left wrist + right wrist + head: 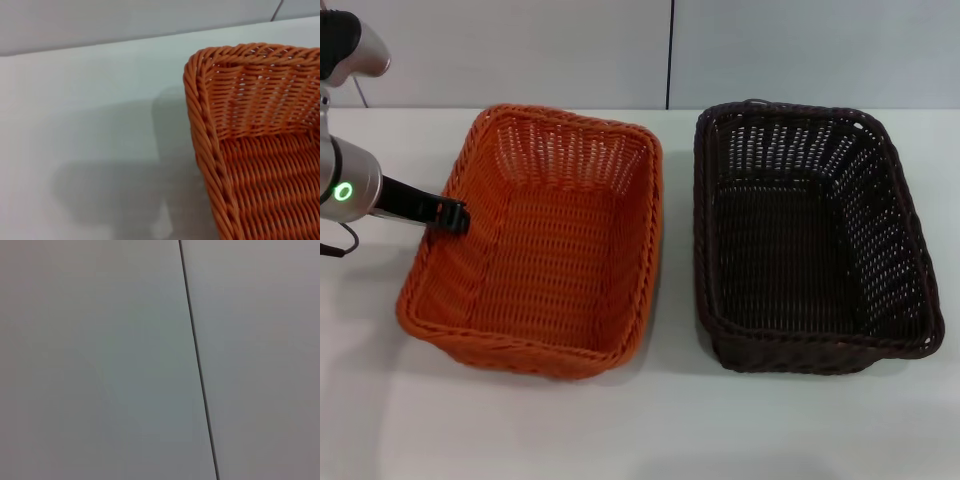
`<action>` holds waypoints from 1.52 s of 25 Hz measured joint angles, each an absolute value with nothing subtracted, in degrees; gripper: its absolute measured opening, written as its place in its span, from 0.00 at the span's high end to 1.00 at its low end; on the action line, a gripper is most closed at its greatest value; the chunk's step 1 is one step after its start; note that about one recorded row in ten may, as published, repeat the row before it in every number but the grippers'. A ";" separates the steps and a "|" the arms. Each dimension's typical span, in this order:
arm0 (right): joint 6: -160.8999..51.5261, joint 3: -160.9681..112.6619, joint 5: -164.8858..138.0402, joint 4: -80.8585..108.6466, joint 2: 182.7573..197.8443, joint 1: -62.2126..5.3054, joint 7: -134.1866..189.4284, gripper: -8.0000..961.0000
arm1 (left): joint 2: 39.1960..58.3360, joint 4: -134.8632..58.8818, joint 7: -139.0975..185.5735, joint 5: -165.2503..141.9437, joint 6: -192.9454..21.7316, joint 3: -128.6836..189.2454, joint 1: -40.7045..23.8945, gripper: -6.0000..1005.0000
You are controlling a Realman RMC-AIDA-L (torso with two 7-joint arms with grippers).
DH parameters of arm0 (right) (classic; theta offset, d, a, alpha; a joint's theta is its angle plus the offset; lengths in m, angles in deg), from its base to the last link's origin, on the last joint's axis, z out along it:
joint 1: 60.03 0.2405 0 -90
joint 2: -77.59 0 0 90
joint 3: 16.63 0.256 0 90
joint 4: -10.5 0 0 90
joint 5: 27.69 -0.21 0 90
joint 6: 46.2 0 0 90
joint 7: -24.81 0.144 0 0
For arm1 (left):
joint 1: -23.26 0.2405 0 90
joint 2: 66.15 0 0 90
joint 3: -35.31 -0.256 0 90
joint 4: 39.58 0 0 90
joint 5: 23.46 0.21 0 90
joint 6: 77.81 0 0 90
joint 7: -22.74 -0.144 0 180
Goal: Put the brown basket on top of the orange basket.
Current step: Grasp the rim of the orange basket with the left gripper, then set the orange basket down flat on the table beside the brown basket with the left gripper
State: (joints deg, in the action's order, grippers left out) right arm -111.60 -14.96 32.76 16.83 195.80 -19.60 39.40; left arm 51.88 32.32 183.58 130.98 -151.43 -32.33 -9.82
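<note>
Currently my left gripper point(455, 214) sits at the orange basket's point(545, 245) left rim, its opening hidden from me, holding that rim; brown basket point(810, 240) stands beside it, unstacked, so I'd grip brown's rim and lift level.

1. No text, label, brand or number could be read in any of the views.
2. The only sign was a small glowing green ring light point(343, 191) on the silver wrist of the left arm, at the far left of the scene; it carried no letters or digits.
</note>
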 joint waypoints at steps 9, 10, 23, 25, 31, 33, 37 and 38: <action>-111.64 -14.95 32.72 16.65 195.80 -19.26 39.40 0.34 | 51.58 34.92 179.08 131.03 -153.97 -31.49 -10.03 0.80; -111.80 -14.95 32.72 16.65 195.80 -19.25 39.40 0.34 | 51.52 36.25 177.73 131.28 -155.45 -30.72 -10.19 0.81; -111.76 -14.95 32.68 16.78 195.89 -18.99 39.39 0.34 | 50.38 37.45 167.88 130.97 -169.95 -20.32 -15.26 0.82; -111.71 -14.95 32.67 16.74 195.89 -18.76 39.40 0.34 | 50.14 37.39 166.80 130.91 -171.51 -20.27 -15.50 0.82; -111.71 -15.22 32.95 16.56 195.89 -18.57 39.40 0.34 | 50.11 37.28 165.96 131.24 -174.98 -20.41 -15.64 0.83; -111.71 -15.63 33.01 16.51 195.93 -18.53 39.40 0.34 | 50.11 37.28 165.96 131.24 -174.98 -20.41 -15.64 0.83; -111.68 -15.84 33.04 16.43 195.98 -18.47 39.40 0.34 | 50.09 37.47 165.65 131.24 -177.41 -20.30 -15.66 0.83; -111.67 -15.84 33.05 16.41 195.98 -18.44 39.40 0.34 | 50.18 37.34 165.37 130.94 -178.07 -20.29 -15.66 0.83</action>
